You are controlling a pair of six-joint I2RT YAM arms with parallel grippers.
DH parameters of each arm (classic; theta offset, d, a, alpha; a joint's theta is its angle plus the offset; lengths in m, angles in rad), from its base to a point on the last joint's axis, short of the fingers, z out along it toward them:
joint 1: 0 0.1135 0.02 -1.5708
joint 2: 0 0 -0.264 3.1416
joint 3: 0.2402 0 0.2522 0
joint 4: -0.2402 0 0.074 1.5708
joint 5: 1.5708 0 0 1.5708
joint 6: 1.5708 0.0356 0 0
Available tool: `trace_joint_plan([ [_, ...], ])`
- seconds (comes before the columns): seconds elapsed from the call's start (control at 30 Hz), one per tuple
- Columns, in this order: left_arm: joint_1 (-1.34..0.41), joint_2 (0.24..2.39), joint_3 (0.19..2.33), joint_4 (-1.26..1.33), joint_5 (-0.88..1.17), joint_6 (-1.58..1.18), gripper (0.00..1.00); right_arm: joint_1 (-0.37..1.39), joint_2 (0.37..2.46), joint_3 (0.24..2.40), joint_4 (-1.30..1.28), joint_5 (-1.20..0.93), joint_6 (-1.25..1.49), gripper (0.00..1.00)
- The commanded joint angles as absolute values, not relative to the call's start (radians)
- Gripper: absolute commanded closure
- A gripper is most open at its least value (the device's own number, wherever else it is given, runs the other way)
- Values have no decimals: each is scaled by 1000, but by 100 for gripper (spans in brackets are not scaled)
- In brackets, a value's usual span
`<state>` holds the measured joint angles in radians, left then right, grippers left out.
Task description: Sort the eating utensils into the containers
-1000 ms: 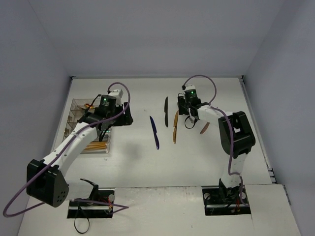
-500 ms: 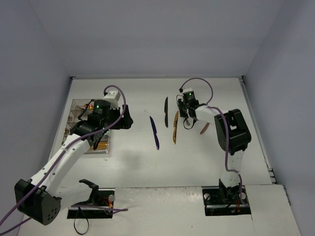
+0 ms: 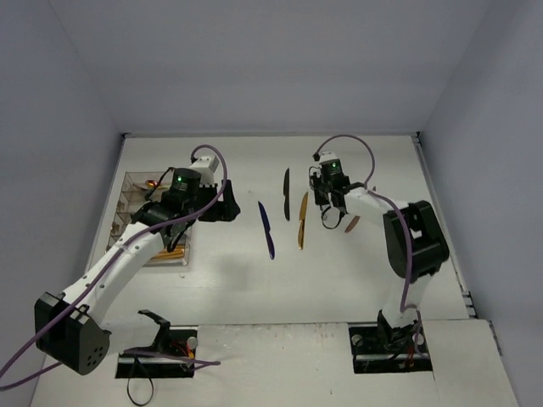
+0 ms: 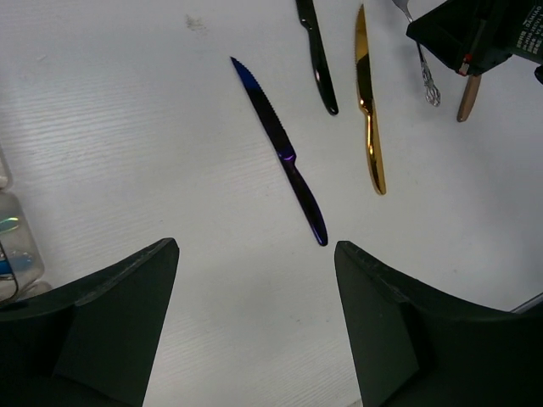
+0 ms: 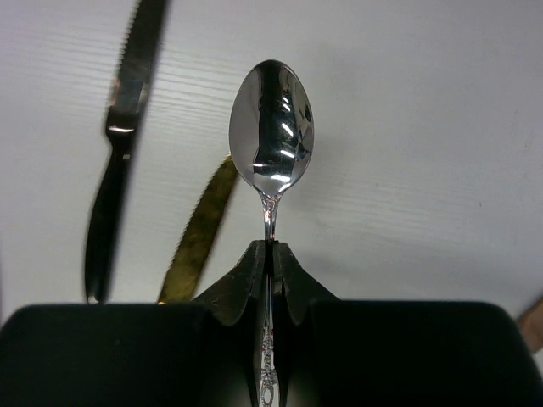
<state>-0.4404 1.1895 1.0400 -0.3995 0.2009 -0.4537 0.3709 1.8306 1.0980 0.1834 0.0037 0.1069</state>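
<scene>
White table (image 3: 254, 280); both wrist views show right jaws clamping spoon (image 5: 271, 127).

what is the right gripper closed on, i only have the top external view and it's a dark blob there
observer: a silver spoon. The right gripper is shut on its thin handle, with the bowl sticking out past the tips.
operator: ok and the other arm, is it carrying anything
observer: no. The left gripper is open and empty, and the blue knife lies flat just ahead of it.
operator: does that knife have a plain edge or teeth
observer: teeth. The left wrist view shows fine serrations along the blade near its tip.
</scene>
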Motion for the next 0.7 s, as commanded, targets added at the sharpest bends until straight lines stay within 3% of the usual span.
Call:
trace_joint_plan([
  [0.0, -476, 1231, 1131, -278, 245, -509, 28, 492, 1605, 1050, 221, -37, 127, 100],
  [0.33, -534, 1330, 1211, -169, 240, -520, 28, 755, 1433, 969, 236, -49, 198, 100],
  [0.67, -545, 1364, 1193, -179, 201, -535, 33, 813, 1407, 973, 276, -64, 239, 100],
])
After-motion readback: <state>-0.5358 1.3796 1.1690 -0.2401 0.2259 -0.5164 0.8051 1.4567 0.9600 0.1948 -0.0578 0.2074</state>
